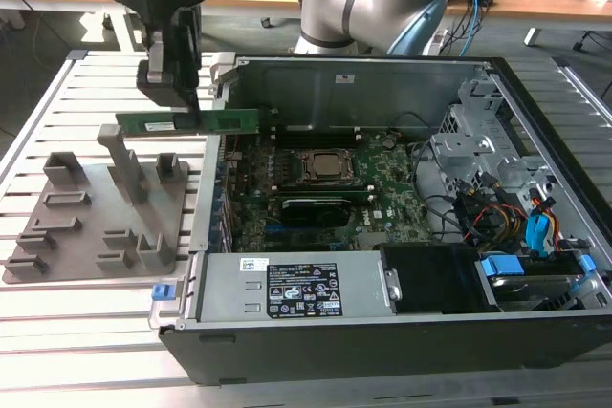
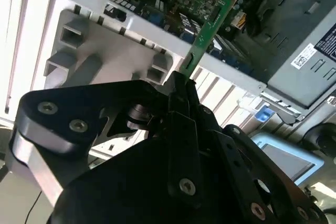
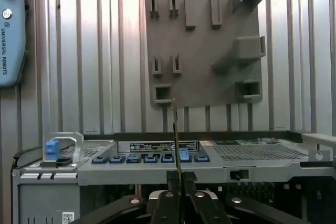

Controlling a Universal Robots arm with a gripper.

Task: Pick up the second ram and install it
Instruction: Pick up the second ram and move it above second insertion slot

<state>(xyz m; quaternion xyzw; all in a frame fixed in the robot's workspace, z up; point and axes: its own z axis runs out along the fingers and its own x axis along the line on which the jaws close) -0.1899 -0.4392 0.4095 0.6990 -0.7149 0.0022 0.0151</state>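
Exterior view shows the gripper [image 1: 180, 104] with its fingers closed flat on the second ram [image 1: 225, 121], which juts past them to both sides, one end over the computer case [image 1: 382, 88] wall. Pinched so narrowly, the stick could pivot, or clip that wall, I judge.

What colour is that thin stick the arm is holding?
Green. The ram stick shows best in the exterior view.
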